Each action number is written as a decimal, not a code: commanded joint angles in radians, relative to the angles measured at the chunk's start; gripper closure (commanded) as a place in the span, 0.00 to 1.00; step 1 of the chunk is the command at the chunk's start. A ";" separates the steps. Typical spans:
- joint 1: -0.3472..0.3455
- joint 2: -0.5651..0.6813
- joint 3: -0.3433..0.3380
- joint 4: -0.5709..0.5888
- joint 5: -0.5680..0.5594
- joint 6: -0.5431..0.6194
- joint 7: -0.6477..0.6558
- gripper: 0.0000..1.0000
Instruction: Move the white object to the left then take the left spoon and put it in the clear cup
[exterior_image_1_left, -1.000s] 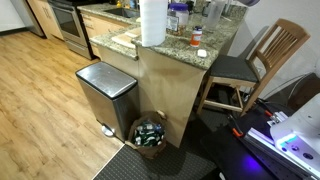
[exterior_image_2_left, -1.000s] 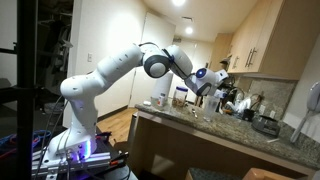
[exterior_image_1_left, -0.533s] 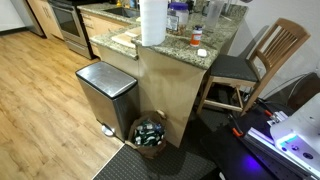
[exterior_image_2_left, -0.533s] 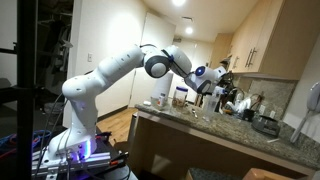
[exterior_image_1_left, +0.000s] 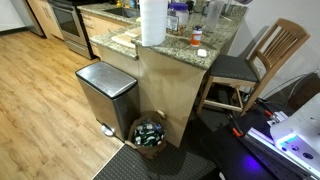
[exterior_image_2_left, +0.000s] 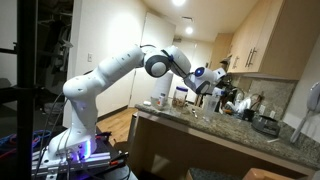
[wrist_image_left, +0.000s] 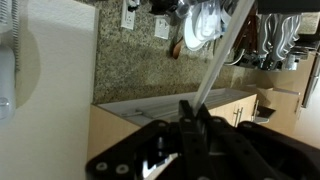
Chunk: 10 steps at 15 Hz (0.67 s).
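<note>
In the wrist view my gripper (wrist_image_left: 194, 116) is shut on the thin pale handle of a spoon (wrist_image_left: 222, 52), which slants away from the fingertips over the granite counter (wrist_image_left: 130, 65). In an exterior view the gripper (exterior_image_2_left: 214, 80) hangs above the counter's far end, and the spoon is too small to make out there. A small white roundish lump, the white object (exterior_image_1_left: 202, 52), lies near the counter's front edge. A small glassy vessel stands just behind it; I cannot tell whether it is the clear cup.
A tall paper-towel roll (exterior_image_1_left: 152, 22) stands on the counter, with jars (exterior_image_1_left: 177, 15) behind it. Below are a steel bin (exterior_image_1_left: 105, 95) and a basket (exterior_image_1_left: 150, 133). A wooden chair (exterior_image_1_left: 262, 60) stands beside the counter. Kitchen gear (exterior_image_2_left: 240, 103) crowds the counter's far end.
</note>
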 joint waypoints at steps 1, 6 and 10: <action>0.005 -0.015 -0.008 -0.009 0.029 -0.027 0.018 1.00; 0.026 -0.049 -0.040 -0.041 0.082 -0.025 0.039 1.00; 0.025 -0.005 -0.018 -0.003 0.067 -0.007 0.025 1.00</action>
